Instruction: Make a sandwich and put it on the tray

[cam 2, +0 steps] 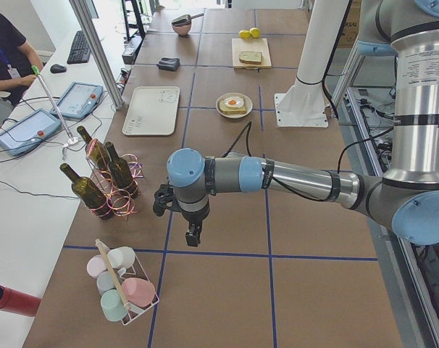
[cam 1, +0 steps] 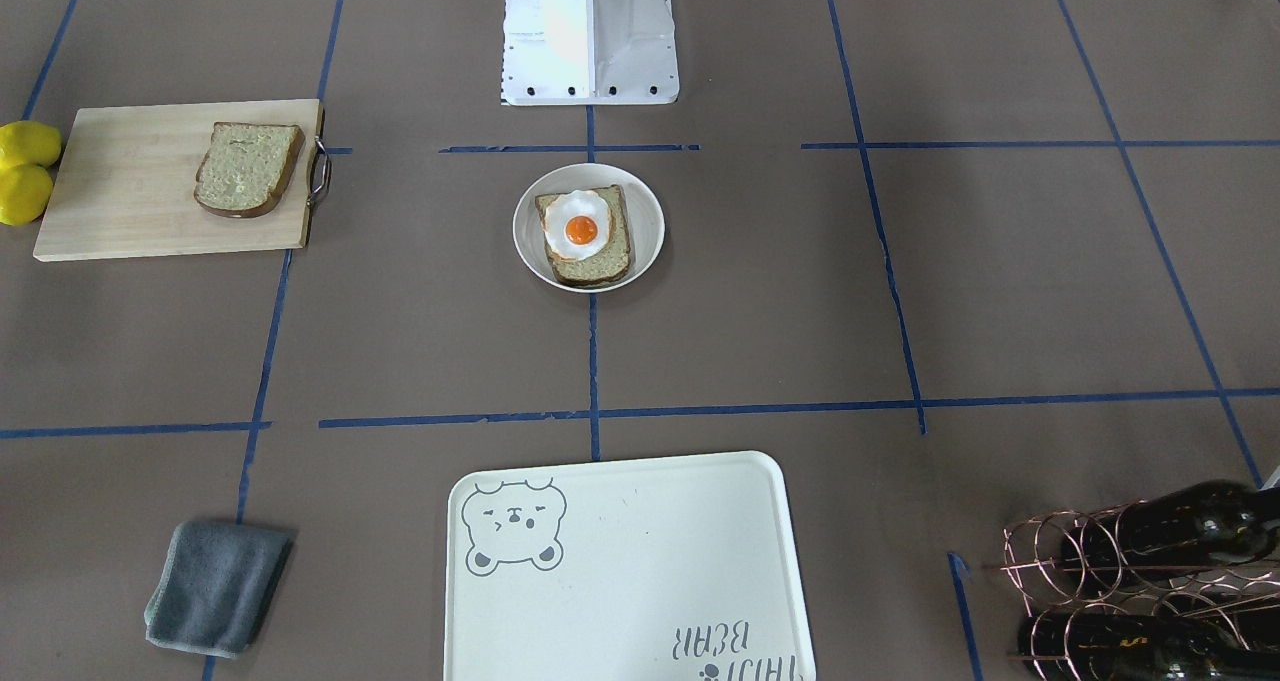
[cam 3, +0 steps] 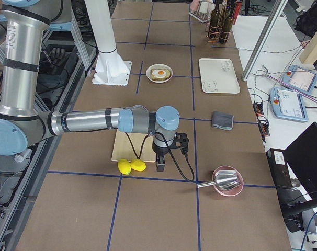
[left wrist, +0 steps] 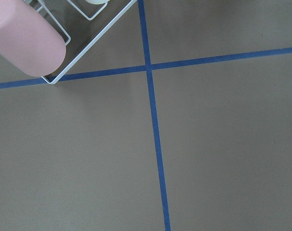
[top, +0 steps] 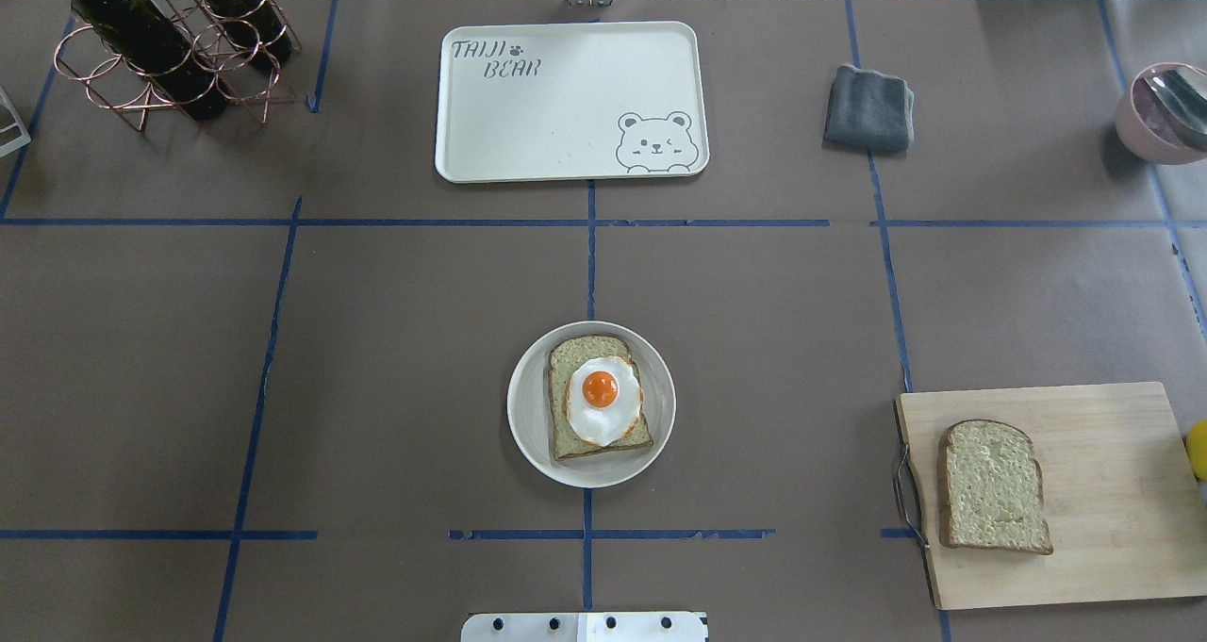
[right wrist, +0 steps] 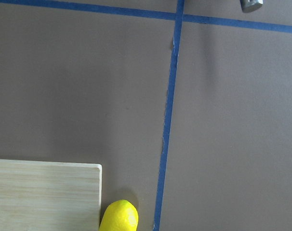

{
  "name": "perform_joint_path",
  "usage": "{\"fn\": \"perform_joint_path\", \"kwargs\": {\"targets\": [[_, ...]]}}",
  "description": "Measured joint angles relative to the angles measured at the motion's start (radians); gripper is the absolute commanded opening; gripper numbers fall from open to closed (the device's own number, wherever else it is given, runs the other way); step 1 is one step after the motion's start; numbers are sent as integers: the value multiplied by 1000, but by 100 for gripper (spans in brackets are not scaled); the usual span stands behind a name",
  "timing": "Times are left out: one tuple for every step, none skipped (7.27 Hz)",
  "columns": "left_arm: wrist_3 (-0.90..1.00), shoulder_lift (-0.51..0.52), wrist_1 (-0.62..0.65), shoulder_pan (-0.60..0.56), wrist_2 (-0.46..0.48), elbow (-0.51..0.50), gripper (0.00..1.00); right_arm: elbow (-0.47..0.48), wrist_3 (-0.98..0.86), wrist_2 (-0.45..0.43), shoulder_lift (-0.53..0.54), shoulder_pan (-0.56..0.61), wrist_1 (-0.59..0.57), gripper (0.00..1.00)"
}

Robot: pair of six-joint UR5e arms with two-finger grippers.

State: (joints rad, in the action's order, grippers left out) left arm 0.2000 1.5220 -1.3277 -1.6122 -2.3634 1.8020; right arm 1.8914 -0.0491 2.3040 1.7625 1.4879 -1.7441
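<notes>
One bread slice (top: 566, 354) lies on a small round white plate (top: 528, 435) at the table's middle, with the fried egg (top: 603, 402) on top of it. The second bread slice (top: 995, 486) lies alone on the wooden cutting board (top: 1113, 491). The cream bear tray (top: 566, 105) sits bare at the far side. My left gripper (cam 2: 193, 235) hangs over bare table near the bottle rack, far from the food. My right gripper (cam 3: 161, 166) hangs beside the lemons, past the board's end. Both show only in side views, so I cannot tell whether they are open or shut.
A grey cloth (top: 869, 107) lies right of the tray. Wine bottles in a copper rack (top: 170, 43) stand at the far left. A pink bowl with a spoon (top: 1165, 109) is at the far right. Two lemons (cam 1: 25, 171) touch the board's end. A cup rack (cam 2: 122, 286) stands near my left gripper.
</notes>
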Motion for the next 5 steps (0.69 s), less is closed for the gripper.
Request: {"fn": "perform_joint_path", "kwargs": {"targets": [[4,2,1,-1,0,2,100,0,0,0,0,0,0,100],[14,4,2,-1,1,6,100,7,0,4,0,4,0,100],[20,5,2,-1,4,5,100,23,0,20,-1,10,0,100],[19,6,3,-1,4,1,100,36,1,38,-3,13,1,100],[18,7,2,0,0,-3,100,38,4,48,-4,15,1,100]]}}
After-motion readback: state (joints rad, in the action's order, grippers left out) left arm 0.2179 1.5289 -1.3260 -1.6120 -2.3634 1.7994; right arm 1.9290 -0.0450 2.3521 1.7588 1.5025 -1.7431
